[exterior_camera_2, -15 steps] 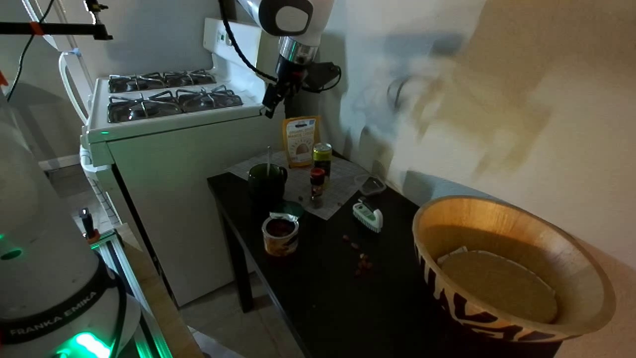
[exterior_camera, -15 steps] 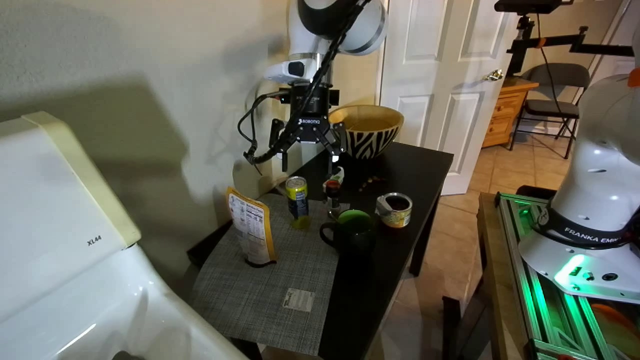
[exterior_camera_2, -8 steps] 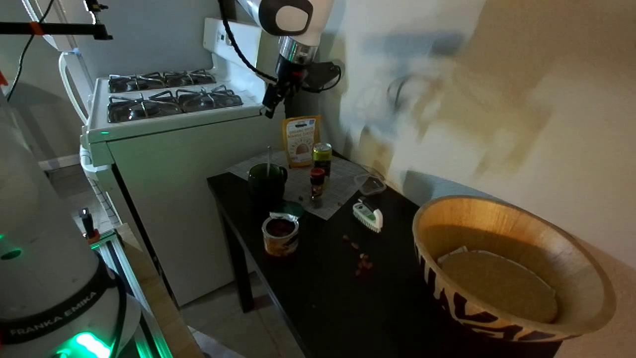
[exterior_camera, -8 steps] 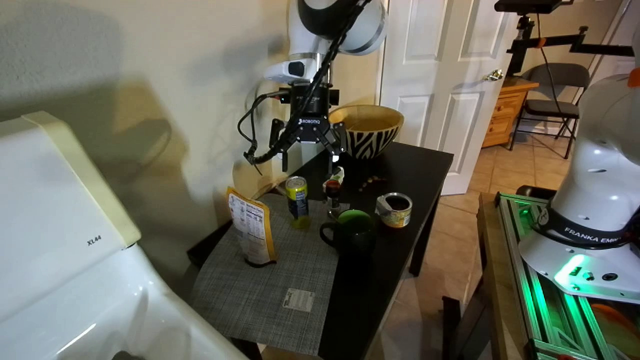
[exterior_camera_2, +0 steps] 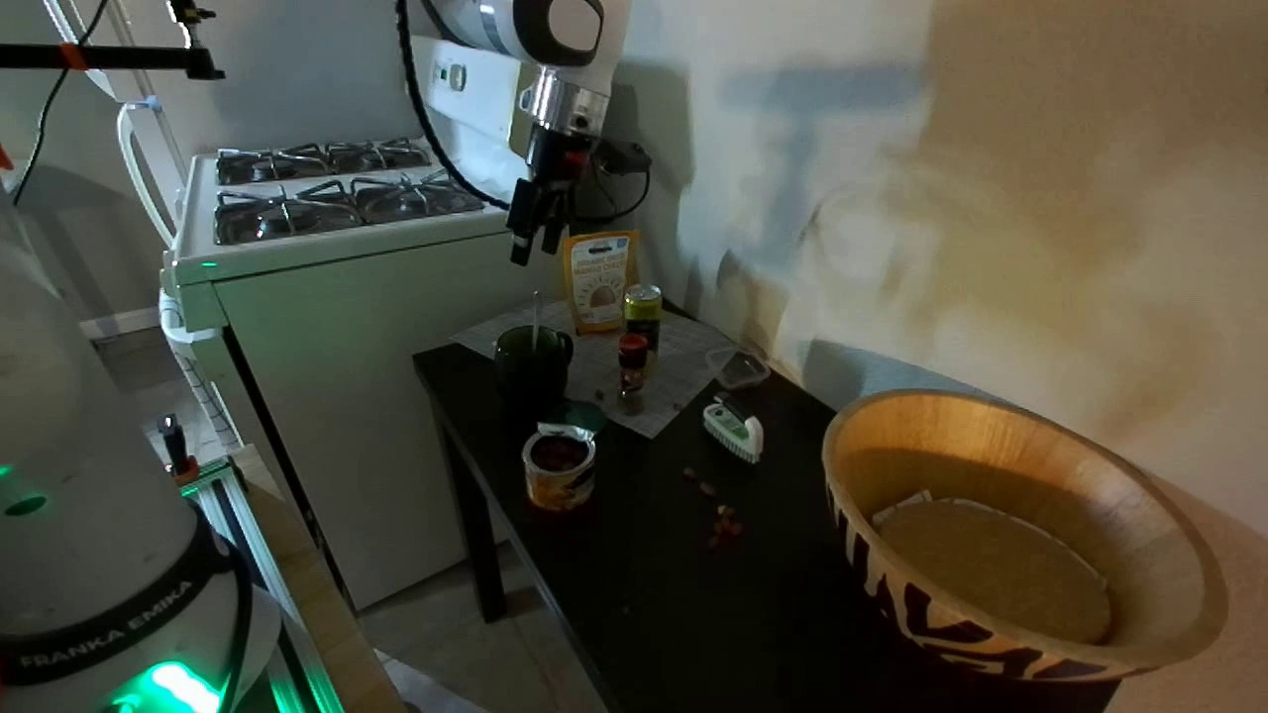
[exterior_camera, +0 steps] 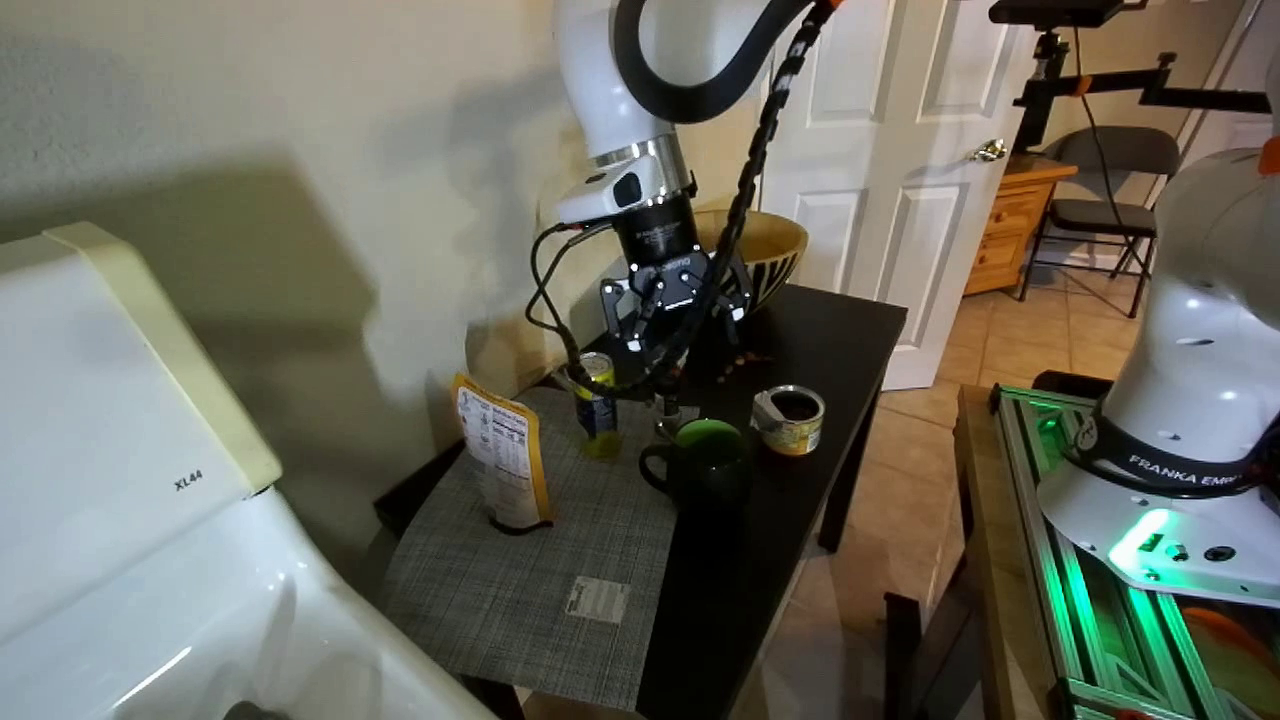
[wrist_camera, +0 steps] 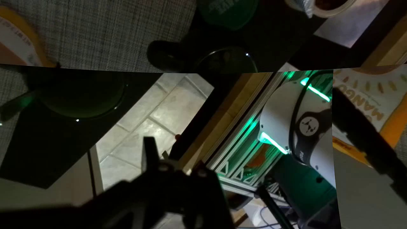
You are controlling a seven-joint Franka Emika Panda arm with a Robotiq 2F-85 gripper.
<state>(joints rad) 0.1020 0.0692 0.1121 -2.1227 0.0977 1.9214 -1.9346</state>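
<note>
Range (exterior_camera_2: 386,396), white, one, at one end of a dark counter (exterior_camera_2: 644,594), also one. Grey placemat (exterior_camera: 540,600), one, on the range end. Zebra-striped wooden bowl (exterior_camera_2: 897,574), one, at the opposite end, mouth up.

End effector (exterior_camera_2: 536,254), one: two fingers spread wide, aimed down and somewhat tilted, in the air over the placemat end. Nearest it, mango pouch (exterior_camera_2: 600,282) and mug (exterior_camera: 712,485); which is closer, cannot tell.

Mango pouch: one, standing on the placemat, long axis near vertical, top leaning a little; printed front toward the bowl, back panel toward the range. Mug: one, dark green, upright at the placemat's edge, handle pointing over the placemat.

Tub (exterior_camera_2: 561,485), one, foil peeled back. Drink can (exterior_camera_2: 642,315), one, upright on the placemat. Clear plastic container (exterior_camera_2: 738,368), one, toward the wall. Scrub brush (exterior_camera_2: 733,433), one, green and white. Red-capped bottle (exterior_camera_2: 632,374), one, upright near the can. Green lid (exterior_camera_2: 580,416), one, beside the tub. Slim pale rod (exterior_camera_2: 536,322), one, rising from the mug. Reddish-brown bits (exterior_camera_2: 725,525), several, too small to count.
</note>
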